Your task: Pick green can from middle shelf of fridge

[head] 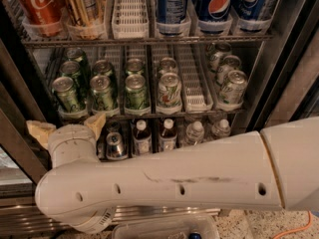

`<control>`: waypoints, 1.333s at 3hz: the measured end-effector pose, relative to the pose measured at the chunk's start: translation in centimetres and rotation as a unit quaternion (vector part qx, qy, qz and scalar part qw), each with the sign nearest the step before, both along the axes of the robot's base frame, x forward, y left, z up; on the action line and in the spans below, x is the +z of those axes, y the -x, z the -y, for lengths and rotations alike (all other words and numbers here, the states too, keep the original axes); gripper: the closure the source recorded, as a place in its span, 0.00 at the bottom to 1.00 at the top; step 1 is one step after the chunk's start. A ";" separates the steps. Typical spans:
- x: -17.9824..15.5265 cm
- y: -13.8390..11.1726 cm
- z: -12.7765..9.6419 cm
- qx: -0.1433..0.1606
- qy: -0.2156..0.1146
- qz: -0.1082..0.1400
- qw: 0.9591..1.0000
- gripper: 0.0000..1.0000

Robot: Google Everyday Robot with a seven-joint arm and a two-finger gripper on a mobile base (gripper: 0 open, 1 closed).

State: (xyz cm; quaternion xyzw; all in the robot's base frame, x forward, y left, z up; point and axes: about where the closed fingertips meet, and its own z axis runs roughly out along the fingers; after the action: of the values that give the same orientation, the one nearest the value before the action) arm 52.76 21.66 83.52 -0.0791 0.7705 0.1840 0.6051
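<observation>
Racks of drinks inside the fridge point(277, 78) fill my screen. My tool point(68, 128) sits low on the left, just under the front edge of the middle shelf point(192, 81). Its two tan fingertips point(95, 123) are spread apart with nothing between them, and the pale arm point(174, 178) runs across the bottom of the view behind it. Directly above the tool, at the front of the leftmost lane, the green can point(67, 94) stands upright, with like cans behind it and in the next two lanes. Further right sit paler cans point(169, 89), with bottles point(142, 138) on the rack below. I judge the green can stiff while sealed but thin-walled, fairly heavy if full, and probably slick if chilled. I'd close on its mid-body across the width, firm without denting it. Its neighbour stands just beside it, so one finger must slip into that narrow gap, and I'd expect to lift it over the lane's front lip.
</observation>
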 end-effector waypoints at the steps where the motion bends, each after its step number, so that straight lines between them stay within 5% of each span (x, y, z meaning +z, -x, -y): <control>1: -0.4 0.2 -0.3 0.011 -0.002 0.000 1.000 0.06; 3: -2.2 0.3 -1.3 0.053 0.030 0.015 0.998 0.10; 4: -3.1 -0.3 -1.9 0.070 0.040 0.021 0.997 0.26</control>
State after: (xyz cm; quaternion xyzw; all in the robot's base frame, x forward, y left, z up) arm 53.02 23.58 80.45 -0.1609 0.7570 0.1937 0.6030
